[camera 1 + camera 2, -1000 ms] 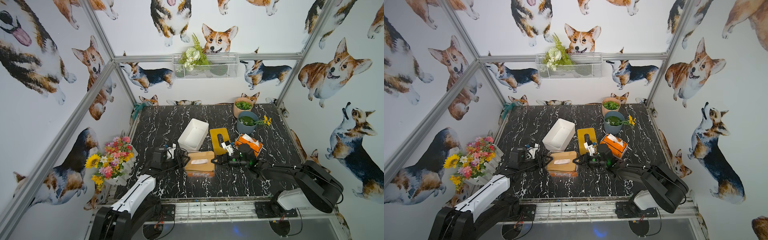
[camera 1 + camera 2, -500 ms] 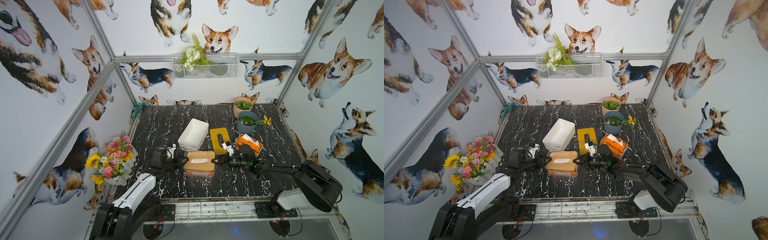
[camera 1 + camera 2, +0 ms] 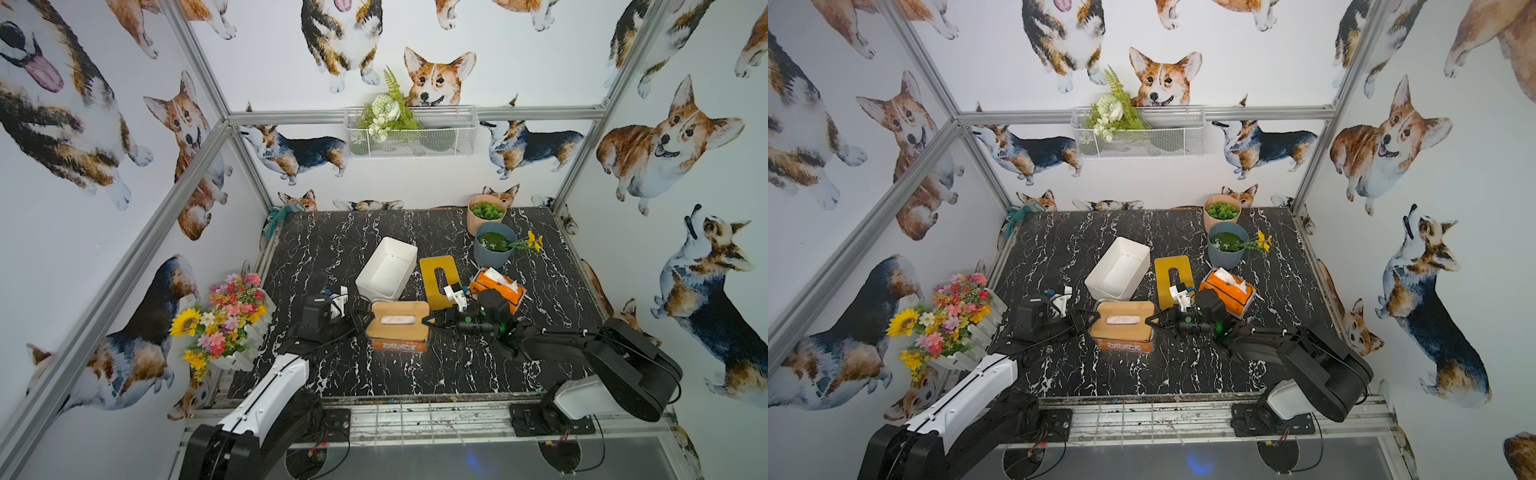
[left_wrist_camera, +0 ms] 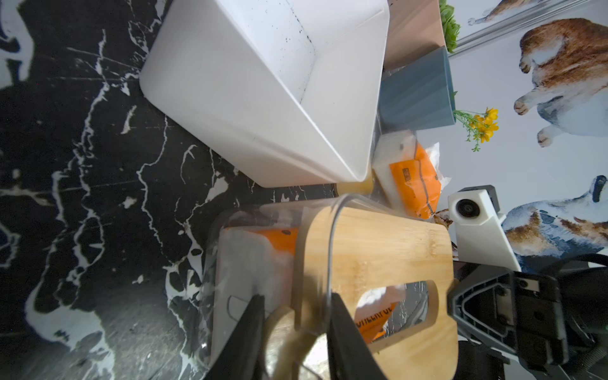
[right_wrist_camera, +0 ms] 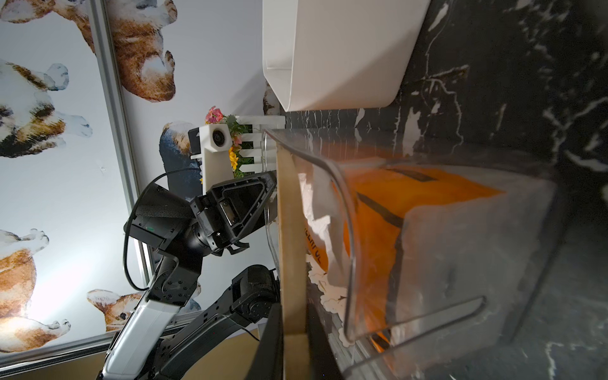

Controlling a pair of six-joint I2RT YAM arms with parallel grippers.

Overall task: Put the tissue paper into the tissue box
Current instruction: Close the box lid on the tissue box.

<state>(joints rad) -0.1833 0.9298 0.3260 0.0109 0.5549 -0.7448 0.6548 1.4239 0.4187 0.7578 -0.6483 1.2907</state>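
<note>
My left gripper (image 4: 296,297) and right gripper (image 5: 294,329) each clamp an end of the stiff, light lid (image 3: 401,332); I'd judge the clear box (image 3: 399,345) slick.

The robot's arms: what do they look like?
The left arm has a long white shell over black joints; the right arm is mostly black with a white base cover and a green light. The left gripper and right gripper are black, each with a white camera block.

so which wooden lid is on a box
The nearer lid, capping the clear box that holds an orange pack; the other lid lies flat on the table beside the white box.
</note>
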